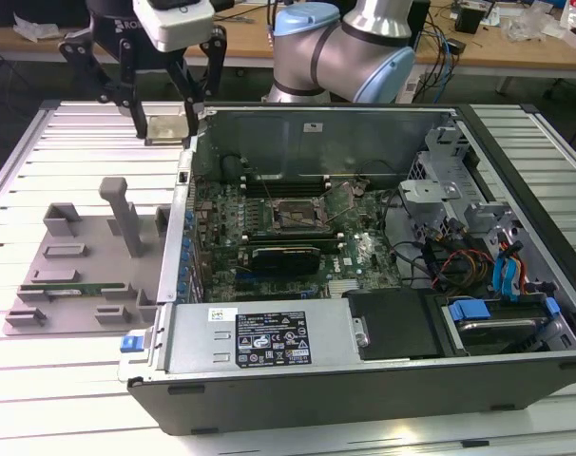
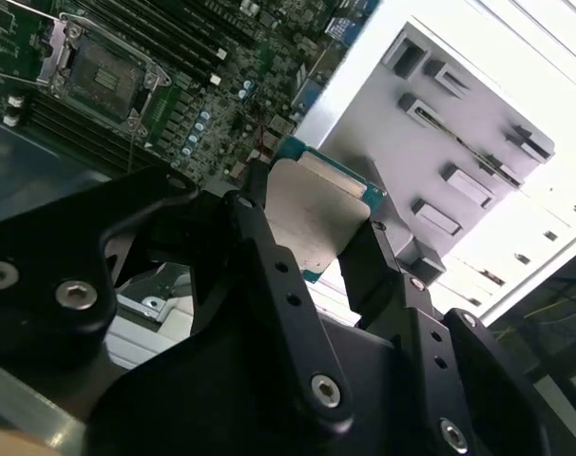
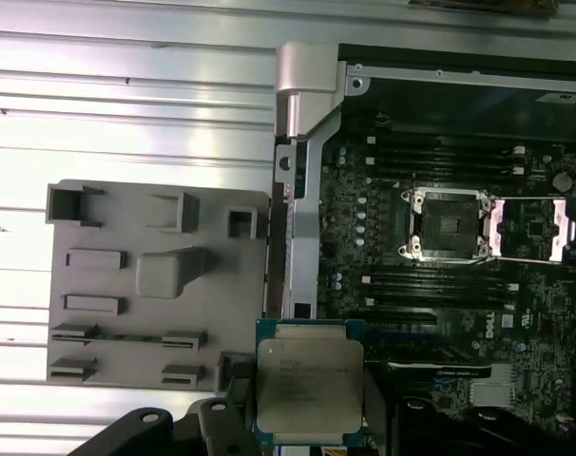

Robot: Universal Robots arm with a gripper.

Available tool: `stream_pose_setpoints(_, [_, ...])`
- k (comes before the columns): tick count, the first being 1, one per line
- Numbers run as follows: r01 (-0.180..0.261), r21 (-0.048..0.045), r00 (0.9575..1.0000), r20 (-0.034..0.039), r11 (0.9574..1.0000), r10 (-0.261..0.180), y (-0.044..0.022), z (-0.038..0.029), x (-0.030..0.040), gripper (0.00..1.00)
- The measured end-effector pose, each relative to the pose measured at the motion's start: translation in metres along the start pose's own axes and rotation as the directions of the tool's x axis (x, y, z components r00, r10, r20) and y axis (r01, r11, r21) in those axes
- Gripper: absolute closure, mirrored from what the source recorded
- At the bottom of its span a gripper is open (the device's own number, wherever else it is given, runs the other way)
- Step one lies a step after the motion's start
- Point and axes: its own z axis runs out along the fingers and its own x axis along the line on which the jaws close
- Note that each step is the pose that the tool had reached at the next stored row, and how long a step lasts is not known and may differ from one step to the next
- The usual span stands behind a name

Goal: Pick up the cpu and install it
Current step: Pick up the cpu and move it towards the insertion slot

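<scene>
- between the pincer's fingertips: the cpu (image 1: 164,123), one flat square chip, silver-grey metal top, thin darker rim.
- pincer (image 1: 166,131): black, two fingers, closed down to the chip's width and clamping it by two opposite edges. you can check the grip in both wrist views, where the cpu (image 2: 316,214) sits between the fingers (image 2: 369,261) with its metal top toward the cameras.
- under the pincer: slatted metal table (image 1: 69,142). you are holding the chip in the air, off the table.
- just beside the pincer, toward the exterior view's right: open computer case (image 1: 316,122), its side wall the part nearest the chip.
- farther from the pincer on that same side, inside the case: green motherboard (image 1: 359,255) with the cpu socket (image 1: 293,217), uncovered, and its metal load plate (image 3: 533,231) swung open next to it.
- past the socket from the pincer: long black graphics card (image 1: 286,256), seated on the board.
- near the pincer, flat on the table outside the case: grey plastic tray (image 1: 79,275) with slots and one upright post (image 1: 126,214), apart from the chip.
- above the pincer: robot arm (image 1: 336,47), silver with pale blue joint caps, reaching in from the exterior view's right.
</scene>
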Motion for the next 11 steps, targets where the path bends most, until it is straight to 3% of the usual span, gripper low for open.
stream_pose_setpoints(7, [0.0, 0.0008, 1.0, -0.0001, 1.0, 0.0, -0.0003, 0.0029, -0.0167, 0.45])
stream_pose_setpoints(11, [0.0, 0.0015, 1.0, -0.0002, 1.0, 0.0, -0.001, 0.0038, -0.032, 0.45])
